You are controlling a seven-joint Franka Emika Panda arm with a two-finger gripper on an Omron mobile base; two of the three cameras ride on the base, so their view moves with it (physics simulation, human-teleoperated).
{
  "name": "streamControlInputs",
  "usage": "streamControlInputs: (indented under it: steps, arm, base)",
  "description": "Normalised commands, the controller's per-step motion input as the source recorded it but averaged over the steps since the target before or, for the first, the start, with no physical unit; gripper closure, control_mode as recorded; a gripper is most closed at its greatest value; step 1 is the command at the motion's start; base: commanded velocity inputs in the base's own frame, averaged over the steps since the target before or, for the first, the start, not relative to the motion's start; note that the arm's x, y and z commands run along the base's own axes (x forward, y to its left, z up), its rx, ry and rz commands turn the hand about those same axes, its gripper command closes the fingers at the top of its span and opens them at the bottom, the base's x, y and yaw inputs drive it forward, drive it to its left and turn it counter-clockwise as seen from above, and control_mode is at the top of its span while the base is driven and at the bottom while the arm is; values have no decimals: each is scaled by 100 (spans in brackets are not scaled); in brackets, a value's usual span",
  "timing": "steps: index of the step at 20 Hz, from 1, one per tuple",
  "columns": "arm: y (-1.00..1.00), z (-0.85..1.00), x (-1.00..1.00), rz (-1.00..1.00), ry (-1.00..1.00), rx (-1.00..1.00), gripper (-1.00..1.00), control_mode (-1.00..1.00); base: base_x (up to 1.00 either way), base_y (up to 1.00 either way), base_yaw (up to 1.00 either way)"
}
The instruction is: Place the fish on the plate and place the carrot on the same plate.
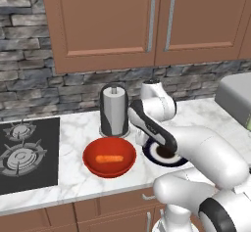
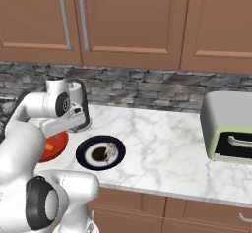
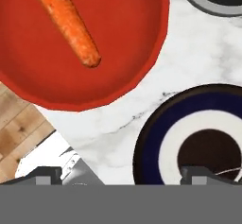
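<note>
Wide open and empty, the two-finger gripper [image 3: 123,175] hangs between the deep red bowl [image 1: 109,156] holding the orange carrot [image 1: 109,158] and the navy-rimmed round plate [image 2: 87,157] bearing the partly arm-hidden grey-brown fish [image 2: 105,152], steel paper-towel holder [image 1: 113,109] behind.

I see a bright orange carrot [image 3: 68,22] lying in a deep red-orange bowl [image 1: 90,163]. The plate [image 2: 84,154] has a dark navy rim, a white ring and a dark centre, with the grey-brown, pale-flecked fish [image 2: 104,153] on it. The counter [image 2: 162,143] is white marble with grey veins, the cabinets [image 1: 105,20] brown, the backsplash [image 1: 24,69] grey stone, the toaster [image 2: 229,126] pale green and grey.
</note>
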Motion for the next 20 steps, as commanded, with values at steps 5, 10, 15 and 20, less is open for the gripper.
streamControlInputs:
  steps: [5,10,15,20]
  arm:
    - [67,18,0,24,0,0,-100,-100]
    - [84,2,0,14,1,0,-100,-100]
    - [64,-2,0,11,0,0,-100,-100]
    - [28,-27,4,7,0,0,-100,-100]
  base:
    - [0,0,0]
    - [0,0,0]
    - [0,0,0]
    - [0,0,0]
